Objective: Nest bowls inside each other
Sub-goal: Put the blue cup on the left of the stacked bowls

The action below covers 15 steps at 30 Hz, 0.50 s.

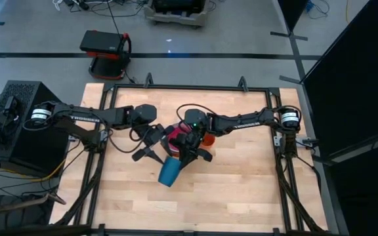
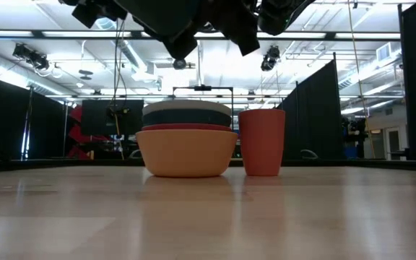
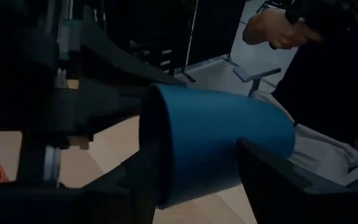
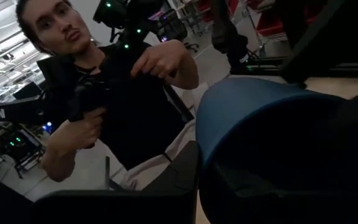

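Several bowls (image 2: pixel 186 144) stand nested in one stack at the table's middle. The orange bowl at the bottom rests on the wood, with red, dark and white rims above it. In the high view the stack (image 1: pixel 175 136) lies half hidden under both grippers. A small dark-blue cup (image 1: pixel 169 172) hangs in the air just nearer than the stack. My left gripper (image 1: pixel 151 154) has its fingers on either side of the cup's wall at the rim. My right gripper (image 1: pixel 188 156) is shut on the cup's rim. My left gripper is closing on the blue cup's rim with its two spread fingers (image 3: pixel 272 180), coming from the table's left and slanting slightly down. The cup lies on its side, clear of the table, with its mouth turned away toward the other arm. My right gripper pinches the cup's rim (image 4: pixel 199 146), one finger inside the cup and one outside (image 4: pixel 166 177). It comes nearly level from the table's right. The cup is lifted clear and tilted on its side.
A small orange cup (image 2: pixel 262 141) stands upright just right of the bowl stack (image 1: pixel 207 139). A person (image 4: pixel 104 93) sits off the table's near edge holding control handles. Bare wood (image 1: pixel 228 196) lies toward the near edge, and a black frame (image 1: pixel 287 164) runs round the table.
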Tool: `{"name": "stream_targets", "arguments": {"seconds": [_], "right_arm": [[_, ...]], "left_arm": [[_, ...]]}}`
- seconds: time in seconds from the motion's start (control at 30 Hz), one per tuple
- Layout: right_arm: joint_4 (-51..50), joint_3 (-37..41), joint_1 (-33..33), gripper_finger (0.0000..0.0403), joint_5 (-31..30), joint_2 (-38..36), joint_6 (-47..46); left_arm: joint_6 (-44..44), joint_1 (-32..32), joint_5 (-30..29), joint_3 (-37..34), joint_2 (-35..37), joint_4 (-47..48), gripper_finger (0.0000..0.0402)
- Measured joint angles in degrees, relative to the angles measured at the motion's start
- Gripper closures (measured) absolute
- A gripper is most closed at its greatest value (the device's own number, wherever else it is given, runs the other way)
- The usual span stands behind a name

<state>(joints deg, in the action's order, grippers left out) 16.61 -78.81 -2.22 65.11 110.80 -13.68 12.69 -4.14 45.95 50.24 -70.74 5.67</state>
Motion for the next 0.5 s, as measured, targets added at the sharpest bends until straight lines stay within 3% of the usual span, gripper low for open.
{"name": "stream_targets", "arguments": {"seconds": [0.5], "right_arm": [[0.82, 0.00, -0.58, 0.0403, -0.51, 0.03, 0.78]], "left_arm": [[1.81, 0.44, 1.15, 0.00, -0.10, 0.37, 0.0357]]}}
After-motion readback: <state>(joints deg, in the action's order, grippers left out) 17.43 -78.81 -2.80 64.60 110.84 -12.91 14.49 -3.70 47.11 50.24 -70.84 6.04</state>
